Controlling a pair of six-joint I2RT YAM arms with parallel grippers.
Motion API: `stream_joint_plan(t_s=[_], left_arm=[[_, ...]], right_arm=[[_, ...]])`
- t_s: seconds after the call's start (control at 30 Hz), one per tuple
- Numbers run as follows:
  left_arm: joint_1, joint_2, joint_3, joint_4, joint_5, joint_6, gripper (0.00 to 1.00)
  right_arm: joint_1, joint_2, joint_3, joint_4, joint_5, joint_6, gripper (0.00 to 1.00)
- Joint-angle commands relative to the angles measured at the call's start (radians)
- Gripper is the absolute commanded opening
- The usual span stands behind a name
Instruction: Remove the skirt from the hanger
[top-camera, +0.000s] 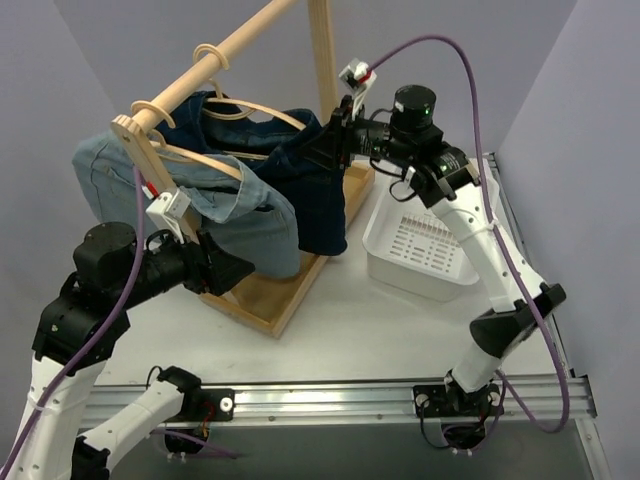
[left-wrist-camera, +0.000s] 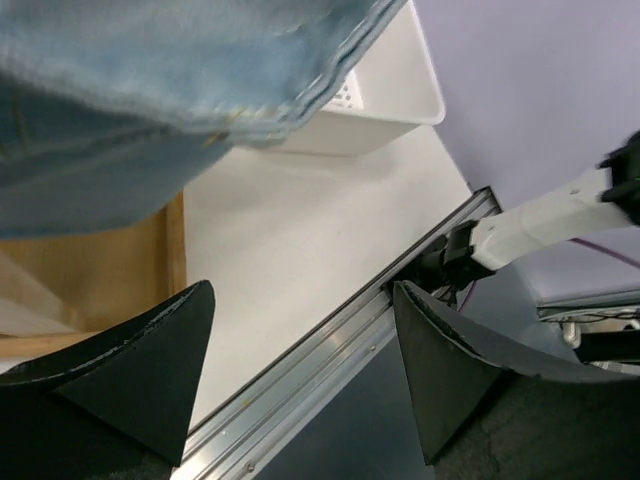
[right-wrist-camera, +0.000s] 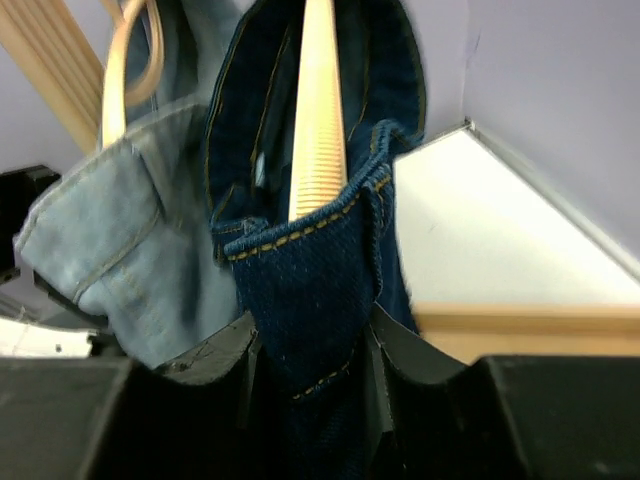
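A dark blue denim skirt (top-camera: 305, 180) hangs on a wooden hanger (top-camera: 255, 112) from the wooden rail (top-camera: 215, 55). A light blue denim skirt (top-camera: 190, 195) hangs on a second hanger (top-camera: 190, 158) in front of it. My right gripper (top-camera: 335, 135) is shut on the dark skirt's waistband (right-wrist-camera: 315, 290) at the hanger's right end (right-wrist-camera: 318, 130). My left gripper (top-camera: 225, 268) is open and empty, just below the light skirt's hem (left-wrist-camera: 190, 90), over the rack's wooden base (left-wrist-camera: 90, 250).
A white basket (top-camera: 425, 250) stands on the table right of the rack; it also shows in the left wrist view (left-wrist-camera: 385, 100). The rack's far upright post (top-camera: 322, 60) is behind the skirts. The metal rail (top-camera: 330, 395) runs along the near edge.
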Motion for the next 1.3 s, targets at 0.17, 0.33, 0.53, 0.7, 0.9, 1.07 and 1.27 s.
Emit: stream_joint_plan(t_s=[0.17, 0.33, 0.53, 0.7, 0.9, 1.07, 1.27], left_arm=[[-0.002, -0.170, -0.300, 0.266, 0.054, 0.038, 0.74], [-0.025, -0.148, -0.281, 0.246, 0.018, 0.080, 0.71], [-0.025, -0.135, -0.310, 0.329, 0.095, 0.019, 0.67], [-0.025, -0.090, -0.328, 0.378, 0.181, 0.001, 0.60], [-0.077, -0.026, -0.279, 0.340, 0.193, 0.031, 0.53], [-0.206, 0.031, -0.230, 0.308, 0.111, 0.057, 0.57], [-0.281, -0.062, -0.192, 0.225, -0.245, 0.036, 0.74]], right_arm=[[0.029, -0.356, -0.562, 0.306, 0.243, -0.061, 0.00], [0.049, -0.434, -0.636, 0.302, 0.313, -0.076, 0.00], [0.049, -0.505, -0.614, 0.239, 0.390, -0.105, 0.00], [0.048, -0.546, -0.602, 0.268, 0.444, -0.095, 0.00], [0.046, -0.496, -0.476, 0.247, 0.465, -0.104, 0.00], [0.037, -0.419, -0.366, 0.216, 0.473, -0.110, 0.00], [0.032, -0.376, -0.300, 0.185, 0.468, -0.102, 0.00]])
